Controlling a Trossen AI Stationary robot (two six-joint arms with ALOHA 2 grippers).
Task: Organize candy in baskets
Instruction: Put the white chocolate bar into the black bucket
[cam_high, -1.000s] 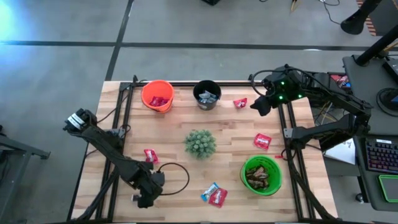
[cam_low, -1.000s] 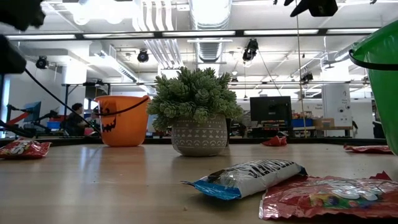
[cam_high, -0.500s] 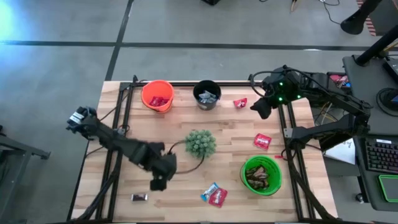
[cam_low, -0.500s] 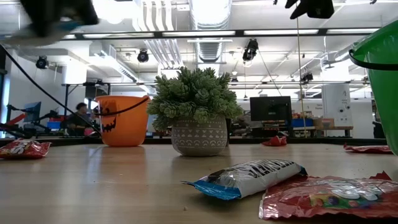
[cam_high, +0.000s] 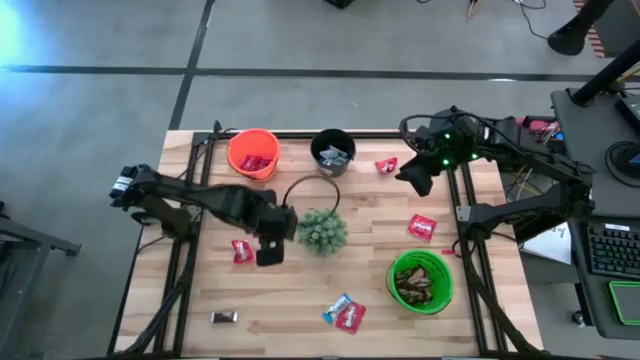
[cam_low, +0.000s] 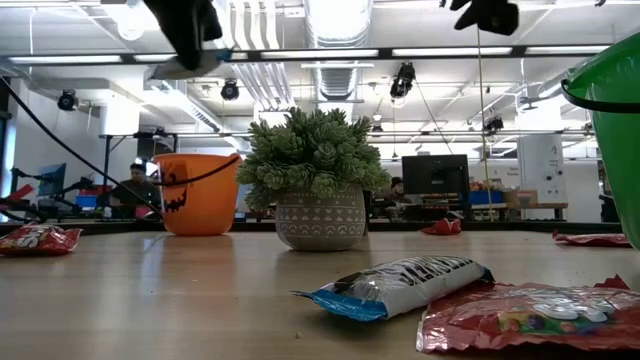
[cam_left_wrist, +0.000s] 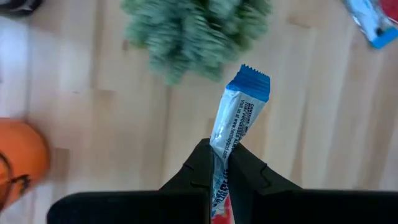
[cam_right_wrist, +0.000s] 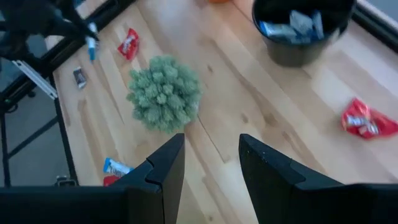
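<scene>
My left gripper (cam_high: 268, 252) hangs above the table just left of the spiky plant (cam_high: 322, 230), shut on a blue-and-silver candy (cam_left_wrist: 239, 115). The low view shows it high up (cam_low: 192, 35). My right gripper (cam_high: 415, 176) waits open above the far right, near the black basket (cam_high: 333, 152), which holds blue-and-silver candy. The orange basket (cam_high: 253, 153) holds red candy and the green basket (cam_high: 420, 281) dark brown candy. Loose candy lies flat on the table: red ones (cam_high: 242, 250) (cam_high: 386, 165) (cam_high: 422, 227), a dark brown one (cam_high: 224, 317), and a blue and a red one together (cam_high: 345, 313). My left gripper pinches the blue-and-silver candy between its two fingers (cam_left_wrist: 202, 171), on the wrapper's flat faces near one end (cam_left_wrist: 219, 158). The fingers point steeply down and lie along the bar. The blue crimped end (cam_left_wrist: 252, 81) sticks out past the fingertips, and the candy is lifted clear of the table.
The potted plant (cam_low: 318, 180) stands mid-table between the baskets. Black frame rails (cam_high: 195, 200) run along the table's left and right sides. A cable loop (cam_high: 310, 185) arcs from the left arm over the plant's far side.
My left gripper, staying shut on the blue-and-silver candy, has risen and swung from the near left corner toward the far edge and right, up beside the plant, tipping more steeply down. The dark brown candy it hovered over lies uncovered.
</scene>
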